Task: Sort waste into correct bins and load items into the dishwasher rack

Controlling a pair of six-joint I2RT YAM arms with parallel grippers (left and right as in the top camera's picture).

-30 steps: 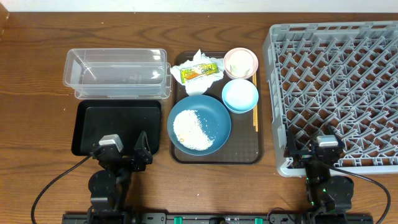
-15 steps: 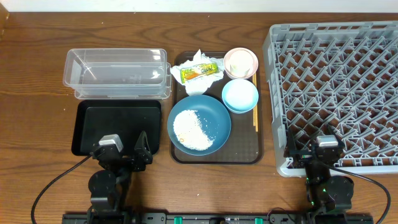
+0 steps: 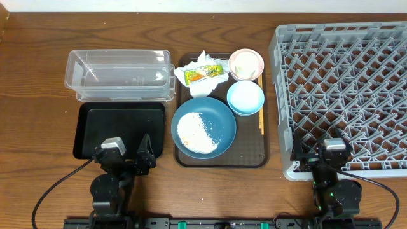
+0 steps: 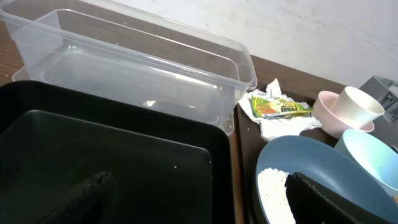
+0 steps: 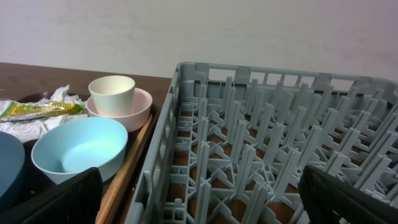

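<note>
Your chopsticks (image 3: 261,121) lie on the brown serving tray (image 3: 248,149), long axis 12 to 6 along its 3 o'clock edge, half hidden under the light-blue bowl (image 3: 245,98) and too thin to count; the dishwasher rack (image 3: 343,76) is cut off at 3 o'clock. You have two bowls, the pinkish-white bowl (image 5: 134,112) holding one white cup (image 5: 112,93), one blue dish (image 3: 219,117) of rice (image 3: 196,132), one wrapper (image 3: 203,74) on one napkin (image 3: 205,58), and two bins at 9 o'clock — clear tub (image 3: 73,76), black tray (image 3: 121,127). The left gripper (image 4: 196,196) and right gripper (image 5: 202,193) both stand spread wide, empty.
</note>
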